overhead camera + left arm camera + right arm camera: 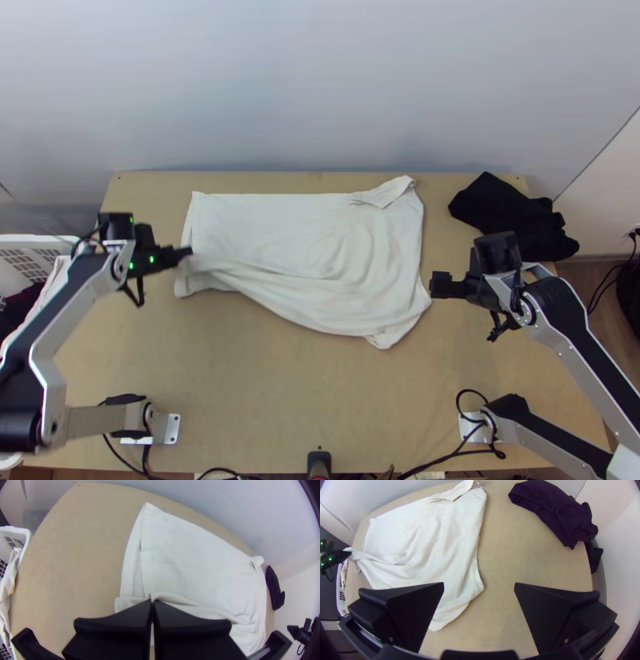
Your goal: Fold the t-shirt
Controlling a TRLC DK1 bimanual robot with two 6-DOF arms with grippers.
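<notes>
The off-white t-shirt lies across the table, its far side fairly flat and its near part wrinkled, with a diagonal ridge running from the left end. My left gripper is at the shirt's left end; in the left wrist view the left gripper is shut on a bunched bit of the t-shirt. To the right of the shirt, above the table, my right gripper holds nothing. The right wrist view has the right gripper wide open, the t-shirt beyond and beside its fingers.
A bunched black cloth lies at the table's far right corner. At the left edge stands a white basket with cloth in it. The wooden table extends between the arms' bases, with cables along its near edge.
</notes>
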